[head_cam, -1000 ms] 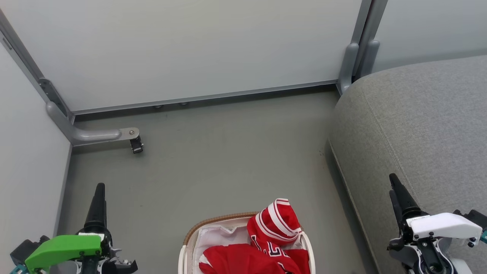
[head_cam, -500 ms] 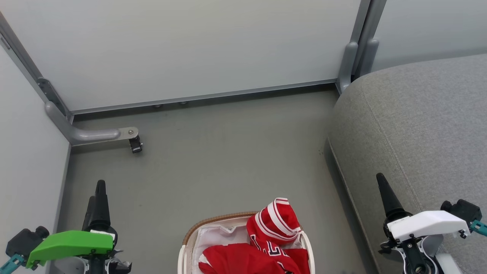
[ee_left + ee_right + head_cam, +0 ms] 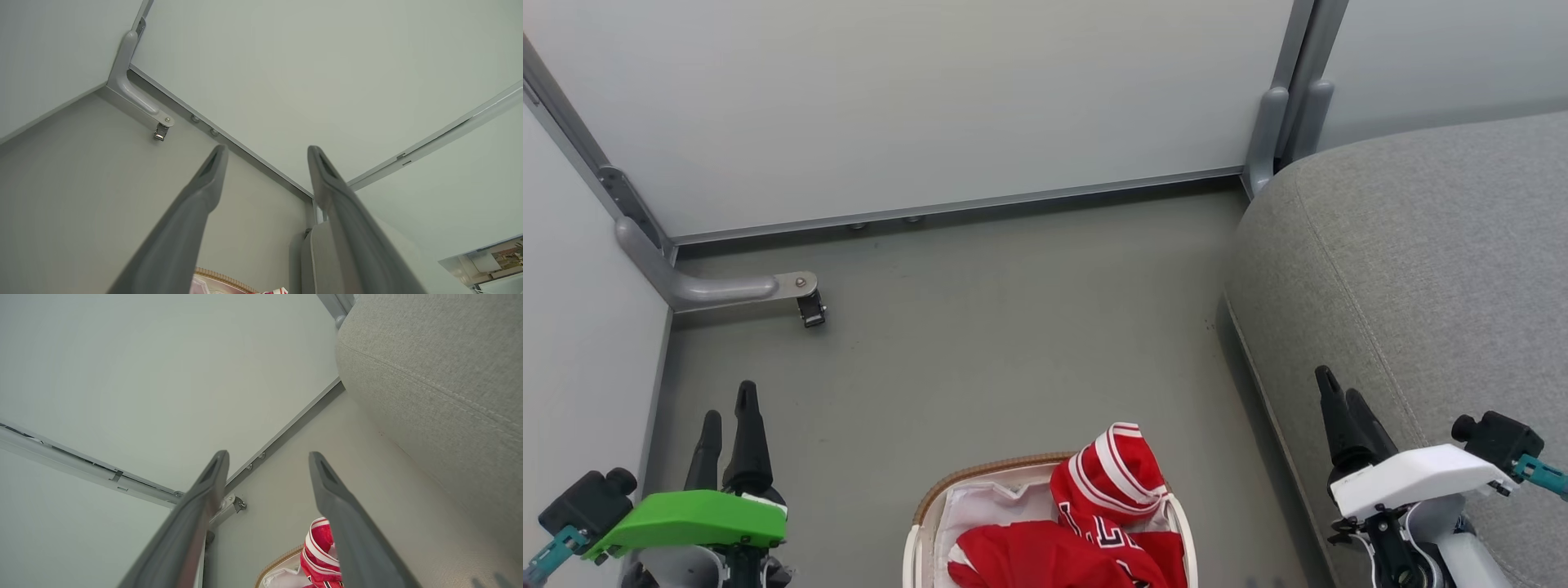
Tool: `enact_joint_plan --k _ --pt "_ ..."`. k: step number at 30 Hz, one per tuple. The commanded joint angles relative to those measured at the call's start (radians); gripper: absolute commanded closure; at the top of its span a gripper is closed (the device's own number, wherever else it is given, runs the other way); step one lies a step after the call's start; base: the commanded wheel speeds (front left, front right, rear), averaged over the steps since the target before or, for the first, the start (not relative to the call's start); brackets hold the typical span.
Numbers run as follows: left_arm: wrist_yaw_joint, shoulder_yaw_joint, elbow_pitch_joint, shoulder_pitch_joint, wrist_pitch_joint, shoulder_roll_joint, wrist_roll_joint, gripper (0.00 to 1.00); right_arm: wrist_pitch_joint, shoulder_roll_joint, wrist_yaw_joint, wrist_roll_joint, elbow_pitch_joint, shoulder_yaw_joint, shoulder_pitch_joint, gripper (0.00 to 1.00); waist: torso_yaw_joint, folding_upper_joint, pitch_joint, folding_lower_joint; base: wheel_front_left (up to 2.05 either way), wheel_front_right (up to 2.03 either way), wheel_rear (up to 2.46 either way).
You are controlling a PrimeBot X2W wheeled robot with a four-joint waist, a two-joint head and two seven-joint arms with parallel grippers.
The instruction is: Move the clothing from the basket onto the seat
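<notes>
Inside the basket lay one red jersey, heaped rightward, not yet lifted. Left of the basket: left gripper, jaws wide, empty. Right of the basket: right gripper, likewise, probably readied for reaching in, beside the grey seat.

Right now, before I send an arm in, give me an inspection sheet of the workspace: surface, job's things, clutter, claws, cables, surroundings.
Surface: smooth grey-green floor; the basket stands on it.
Job's things: bright red jersey clothing, white-striped trim, heaped in the oval white perforated plastic basket with a brown rim; large grey woven-fabric seat to its right, apart from it.
Clutter: crinkled white sheet in the basket beside the clothing.
Claws: left claw and right claw both open, holding nothing, one on either side of the basket.
Cables: nothing seen.
Surroundings: pale panel walls; grey metal bracket foot at the left corner.
</notes>
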Motion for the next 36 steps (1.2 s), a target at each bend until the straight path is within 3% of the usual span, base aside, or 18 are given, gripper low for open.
enact_joint_plan --k 1,36 --pt "0.0 -0.005 -0.012 -0.012 -0.01 0.016 0.042 0.0 -0.012 -0.011 0.0 -0.037 -0.007 0.006 -0.026 0.0 0.0 0.0 0.001 0.0 0.0 0.0 0.0" --pt "0.0 -0.039 0.005 0.02 -0.108 0.048 0.468 0.0 -0.11 -0.02 0.0 -0.452 0.0 0.073 -0.037 0.0 -0.014 0.0 0.002 0.0 0.0 0.0 0.0"
